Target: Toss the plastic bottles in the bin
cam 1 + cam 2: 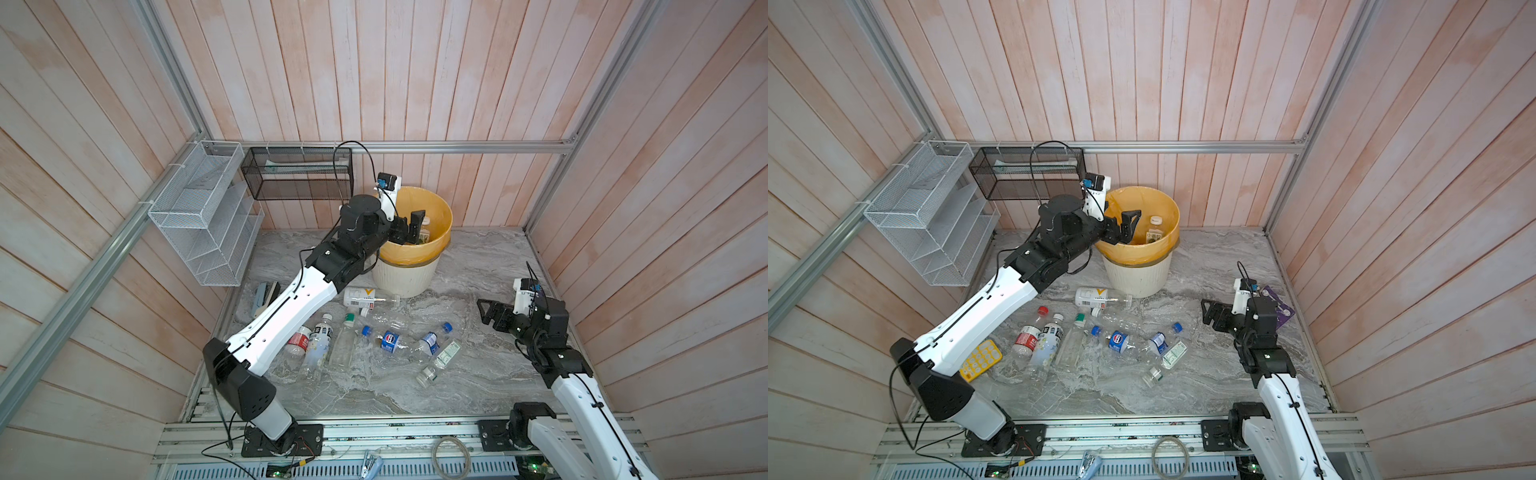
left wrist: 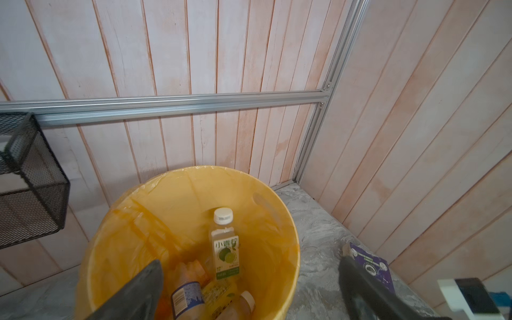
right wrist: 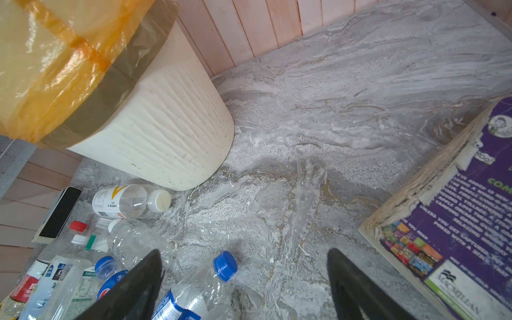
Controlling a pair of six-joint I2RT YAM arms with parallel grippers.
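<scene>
Top views, left tool: the left tool [image 1: 417,226] hangs over the mouth of the bin [image 1: 405,282], jaws apart with nothing between them.
Top views, bin: cream and ribbed, lined with a yellow-orange bag, it stands on the counter [image 1: 478,257] near the back wall. In a top view the lime-label bottle [image 1: 1154,230] shows inside it.
Top views, plastic bottles: nine or so plastic bottles [image 1: 374,336] lie scattered on the counter in front of the bin, between the two arms. The white-labelled bottle [image 1: 1096,297] lies just beside the bin's base.
Top views, right tool: the right tool [image 1: 483,311] hovers above the counter to the right of the bottles, jaws apart and empty.
Top views, other things: in a top view a yellow calculator [image 1: 980,359] lies partly under the left arm and a purple book [image 1: 1283,309] lies behind the right wrist.
Left wrist, tool: its fingers [image 2: 138,291] stand wide apart above the bin [image 2: 180,199], holding nothing.
Left wrist, bin contents: the lime-label bottle [image 2: 225,246], white-capped, leans against the liner. A blue-labelled bottle [image 2: 185,296] and a brownish bottle [image 2: 238,304] lie beside it.
Right wrist, tool: its fingers [image 3: 133,291] are spread, with bare counter [image 3: 332,110] between them.
Right wrist, bottles: the white-labelled bottle [image 3: 130,201] lies on its side by the bin [image 3: 166,133]. A blue-capped bottle [image 3: 194,293] lies near one finger.
Right wrist, book: the purple book [image 3: 457,235] lies flat on the counter.
</scene>
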